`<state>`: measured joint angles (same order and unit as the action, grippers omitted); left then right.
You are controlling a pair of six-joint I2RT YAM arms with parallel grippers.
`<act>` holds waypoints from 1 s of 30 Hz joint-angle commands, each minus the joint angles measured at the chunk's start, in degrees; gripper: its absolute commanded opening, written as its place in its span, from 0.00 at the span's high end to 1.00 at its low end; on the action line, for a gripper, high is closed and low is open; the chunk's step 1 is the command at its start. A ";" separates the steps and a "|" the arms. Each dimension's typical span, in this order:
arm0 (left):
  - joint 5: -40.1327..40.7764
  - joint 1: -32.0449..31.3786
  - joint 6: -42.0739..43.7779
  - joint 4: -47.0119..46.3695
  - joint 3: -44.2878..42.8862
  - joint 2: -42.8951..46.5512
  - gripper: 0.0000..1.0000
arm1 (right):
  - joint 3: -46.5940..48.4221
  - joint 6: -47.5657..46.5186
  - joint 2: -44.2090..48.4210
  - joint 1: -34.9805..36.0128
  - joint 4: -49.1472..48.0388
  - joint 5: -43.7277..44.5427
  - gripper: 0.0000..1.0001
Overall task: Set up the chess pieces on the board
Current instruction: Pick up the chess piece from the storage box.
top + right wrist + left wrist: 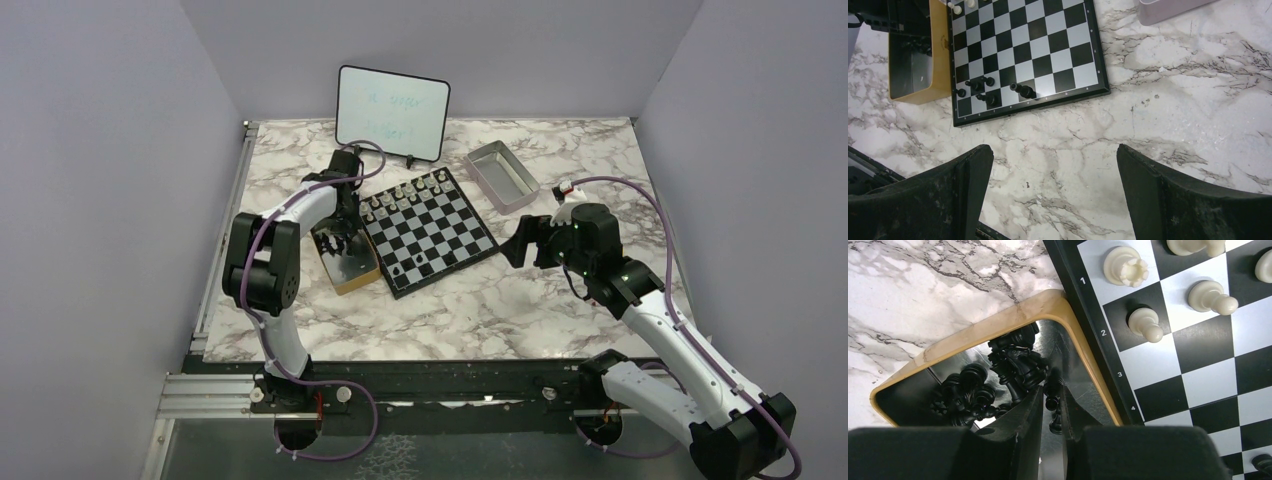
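Observation:
The board [430, 232] lies mid-table, with pale pieces [405, 192] along its far side. Several black chess pieces [983, 85] stand on its near left corner. More black pieces [1013, 362] lie heaped in the tan wooden box [1048, 302] beside the board's left edge. My left gripper [1052, 391] reaches down into that box, its fingers shut on a small black chess piece [1053, 399]. My right gripper [1054, 155] hangs wide open over bare marble, right of the board [1023, 45], holding nothing.
A grey metal tray [502, 175] sits behind the board's right corner. A small whiteboard [392, 112] stands at the back. Pale pawns and a rook [1125, 266] stand at the board's far left corner. Grey walls enclose the table.

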<state>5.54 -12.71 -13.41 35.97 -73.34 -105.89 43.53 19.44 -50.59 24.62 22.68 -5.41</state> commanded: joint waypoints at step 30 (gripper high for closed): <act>-2.16 0.07 -1.16 7.24 -2.97 10.07 0.92 | -0.02 -0.12 -0.35 -0.45 -1.80 -0.56 0.00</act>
<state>5.28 -12.71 -13.87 41.30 -73.84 -99.18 43.53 19.44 -50.94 24.62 22.59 -5.41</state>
